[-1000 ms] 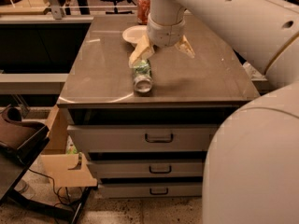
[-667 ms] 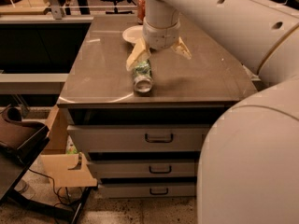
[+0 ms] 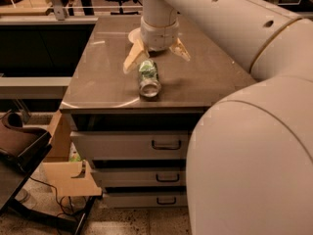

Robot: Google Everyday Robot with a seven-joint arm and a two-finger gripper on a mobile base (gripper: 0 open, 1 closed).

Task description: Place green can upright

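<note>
The small green-and-white aluminium drink can (image 3: 148, 77) is found lying on its side on the grey-brown cabinet top (image 3: 98, 82), near the front edge, with a silver end turned toward the camera. The two-finger gripper (image 3: 158, 62) is positioned just behind and above the can's far end, its tan fingers (image 3: 133, 58) spread apart and clamped on nothing. A white plate (image 3: 133, 34) is partly hidden behind the wrist. Three drawers (image 3: 127, 146) are noted below.
</note>
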